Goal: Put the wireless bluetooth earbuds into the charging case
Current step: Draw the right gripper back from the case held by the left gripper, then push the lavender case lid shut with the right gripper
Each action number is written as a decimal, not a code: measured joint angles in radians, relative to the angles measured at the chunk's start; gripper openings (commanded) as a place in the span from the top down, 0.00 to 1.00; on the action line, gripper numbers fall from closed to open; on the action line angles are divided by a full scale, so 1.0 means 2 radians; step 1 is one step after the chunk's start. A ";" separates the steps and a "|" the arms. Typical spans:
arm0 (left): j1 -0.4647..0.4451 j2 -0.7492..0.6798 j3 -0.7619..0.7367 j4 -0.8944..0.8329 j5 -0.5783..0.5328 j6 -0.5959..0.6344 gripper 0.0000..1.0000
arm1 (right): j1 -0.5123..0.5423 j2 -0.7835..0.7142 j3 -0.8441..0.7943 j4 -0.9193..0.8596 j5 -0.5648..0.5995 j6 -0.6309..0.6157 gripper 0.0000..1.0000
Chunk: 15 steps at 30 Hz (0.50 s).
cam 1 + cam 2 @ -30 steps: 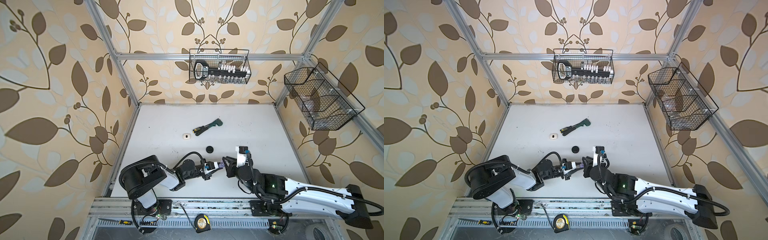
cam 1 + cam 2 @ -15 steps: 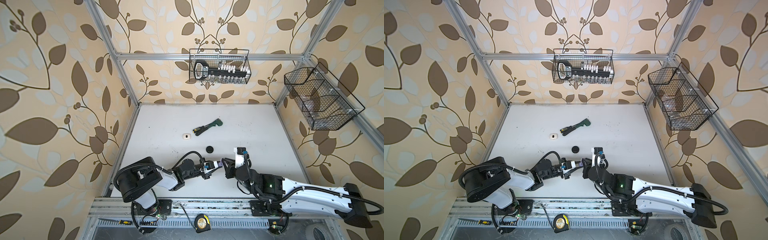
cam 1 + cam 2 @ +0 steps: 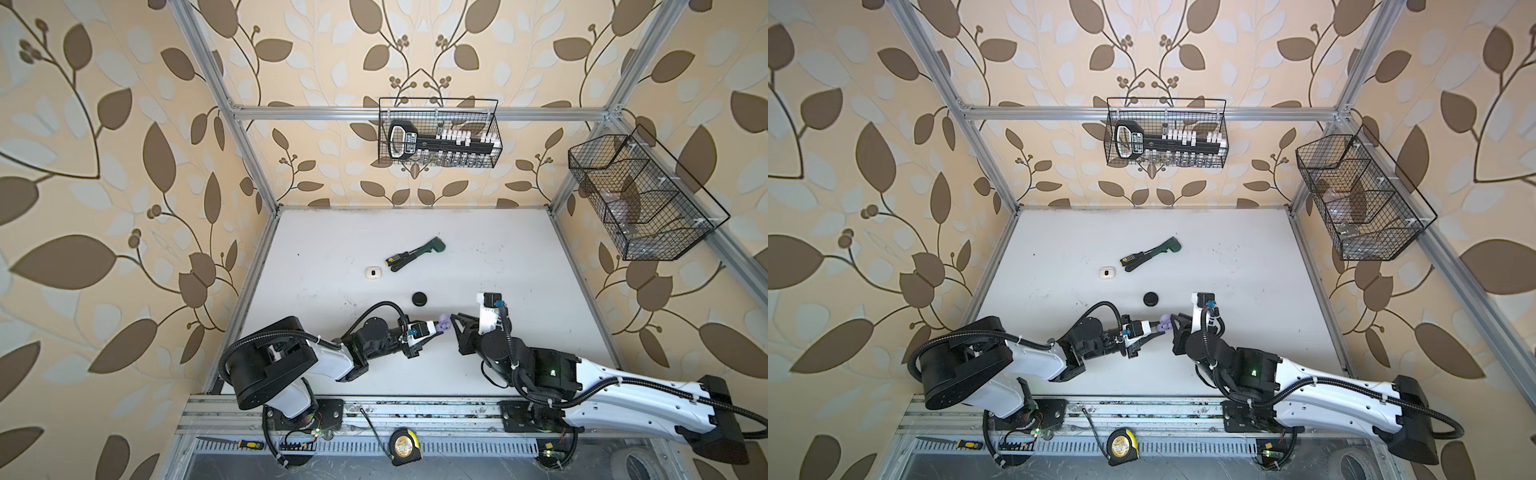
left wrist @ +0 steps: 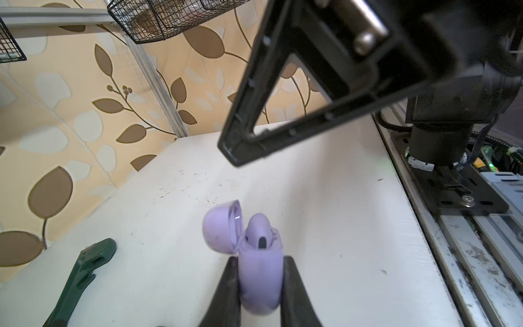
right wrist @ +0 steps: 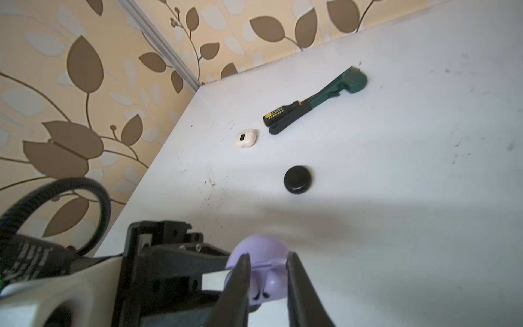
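A lilac charging case [image 4: 260, 271] is held off the white table with my left gripper [image 4: 260, 260] shut on its body. The case's lid [image 4: 223, 226] stands open, and a lilac earbud [image 4: 259, 229] sits in the case with its top showing. In both top views the case [image 3: 444, 323] [image 3: 1165, 322] hangs between the two grippers near the table's front. My right gripper [image 5: 267, 257] hovers just beside the case, jaws a little apart and holding nothing. One of its fingers [image 4: 237, 153] shows clear of the case.
A cream-white case [image 3: 373, 272] and a black round case [image 3: 420, 299] lie on the table behind the grippers. A screwdriver beside a green wrench [image 3: 415, 253] lies further back. Wire baskets [image 3: 440, 139] [image 3: 640, 199] hang on the back and right walls.
The left arm's shoulder has swung a little to the left while its gripper keeps the case. The right gripper has stayed close beside the case, shifting only slightly.
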<state>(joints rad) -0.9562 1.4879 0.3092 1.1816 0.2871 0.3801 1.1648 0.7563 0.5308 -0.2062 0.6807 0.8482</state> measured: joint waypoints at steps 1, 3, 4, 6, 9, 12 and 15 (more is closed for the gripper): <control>0.000 -0.010 0.002 -0.017 0.002 -0.001 1.00 | -0.013 -0.009 0.000 -0.004 0.000 -0.003 0.74; 0.000 -0.038 0.011 -0.059 0.010 -0.006 1.00 | -0.051 -0.025 -0.001 -0.011 -0.007 -0.012 0.73; 0.000 -0.052 0.015 -0.077 0.013 -0.008 1.00 | -0.065 -0.031 -0.002 -0.012 -0.013 -0.015 0.72; 0.000 -0.084 0.025 -0.117 0.019 -0.011 1.00 | -0.109 -0.042 -0.011 -0.008 -0.033 -0.021 0.72; 0.000 -0.127 0.035 -0.174 0.029 -0.014 1.00 | -0.164 -0.048 -0.037 0.003 -0.077 -0.026 0.71; 0.000 -0.150 0.045 -0.223 0.043 -0.023 1.00 | -0.207 -0.036 -0.070 0.024 -0.135 -0.026 0.70; 0.000 -0.159 0.049 -0.257 0.061 -0.035 1.00 | -0.220 -0.008 -0.087 0.042 -0.179 -0.023 0.71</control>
<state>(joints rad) -0.9562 1.1709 0.4065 0.6674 0.4099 0.3111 0.7238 0.7406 0.3576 -0.1223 0.3218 0.8028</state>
